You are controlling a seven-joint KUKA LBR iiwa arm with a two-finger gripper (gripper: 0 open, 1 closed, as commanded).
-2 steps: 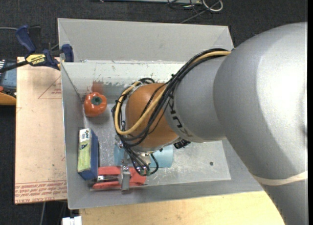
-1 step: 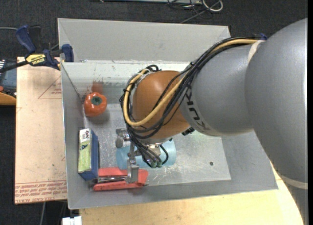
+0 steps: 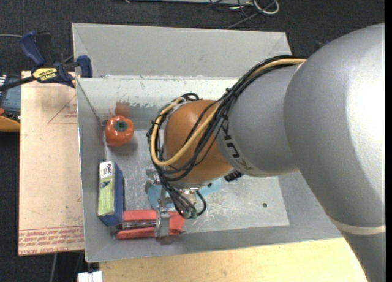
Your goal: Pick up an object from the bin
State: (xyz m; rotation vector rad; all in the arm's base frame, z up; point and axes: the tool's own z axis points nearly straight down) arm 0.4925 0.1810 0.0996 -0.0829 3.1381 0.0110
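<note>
My gripper [image 3: 163, 219] reaches down at the bin's front left, below the orange cover, and its metal tip overlaps a flat red tool-like thing [image 3: 139, 224] lying along the front wall. Just left of it a long green, white and blue box [image 3: 108, 192] lies by the left wall. A light-blue thing [image 3: 212, 187] peeks out from under the arm to the right of the gripper.
An orange tomato-shaped ball with a green top [image 3: 119, 130] sits in the back left corner. The big grey arm with its cables covers the right and middle of the bin. Bare bin floor shows at the front right.
</note>
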